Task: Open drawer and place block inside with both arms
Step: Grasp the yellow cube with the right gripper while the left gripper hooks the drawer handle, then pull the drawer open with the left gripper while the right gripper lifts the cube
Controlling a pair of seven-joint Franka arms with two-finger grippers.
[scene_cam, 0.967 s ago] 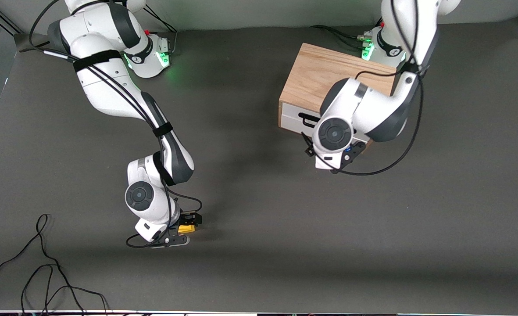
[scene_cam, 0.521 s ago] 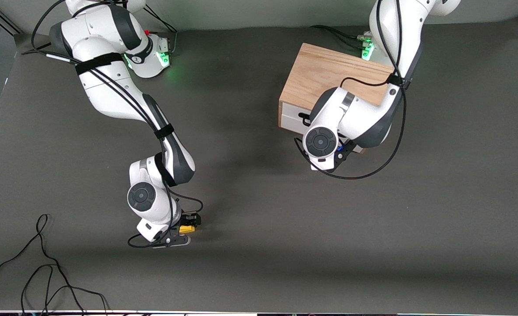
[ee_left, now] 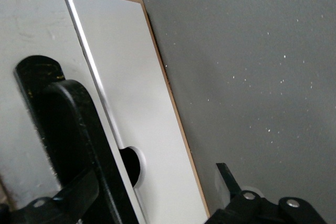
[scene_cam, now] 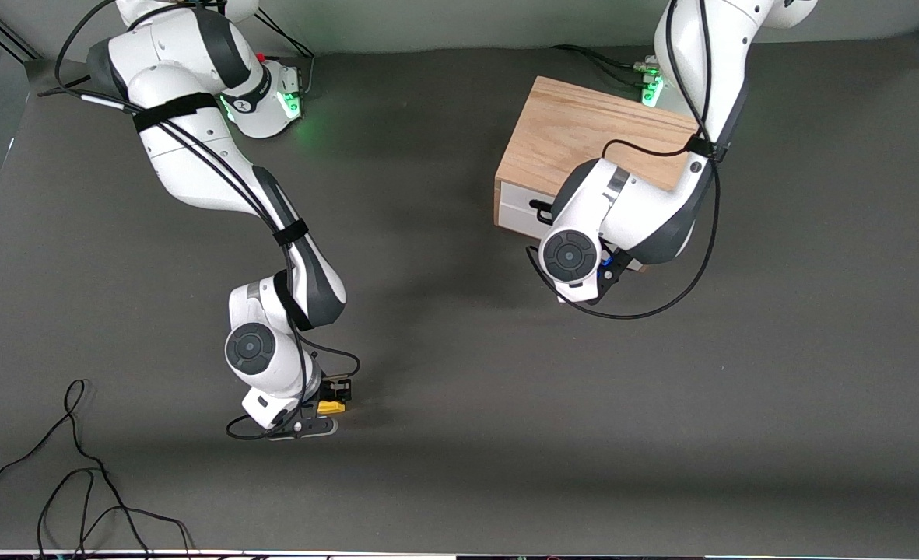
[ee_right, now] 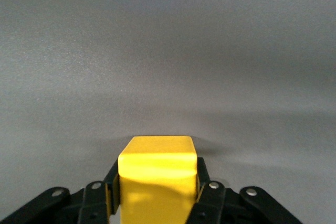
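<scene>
The light-oak cabinet (scene_cam: 576, 132) stands near the left arm's base. Its white drawer front (scene_cam: 517, 206) with the black bar handle (scene_cam: 541, 208) looks flush with the box. The left arm's hand (scene_cam: 574, 258) hangs just in front of the drawer and hides most of the handle. In the left wrist view my left gripper (ee_left: 157, 198) is open against the white front (ee_left: 131, 77), with the handle (ee_left: 58, 108) beside one finger. My right gripper (scene_cam: 334, 400) is shut on the yellow block (scene_cam: 331, 407), low over the mat. The block also shows in the right wrist view (ee_right: 156, 174), between the right gripper's fingers (ee_right: 156, 203).
Loose black cables (scene_cam: 78, 467) lie on the mat at the near corner toward the right arm's end. The right arm's green-lit base (scene_cam: 268, 105) and the left arm's base (scene_cam: 650, 89) stand along the table's back edge.
The left arm's hand has moved closer to the drawer front and a little toward the right arm's end. The right gripper with the block has barely shifted.
</scene>
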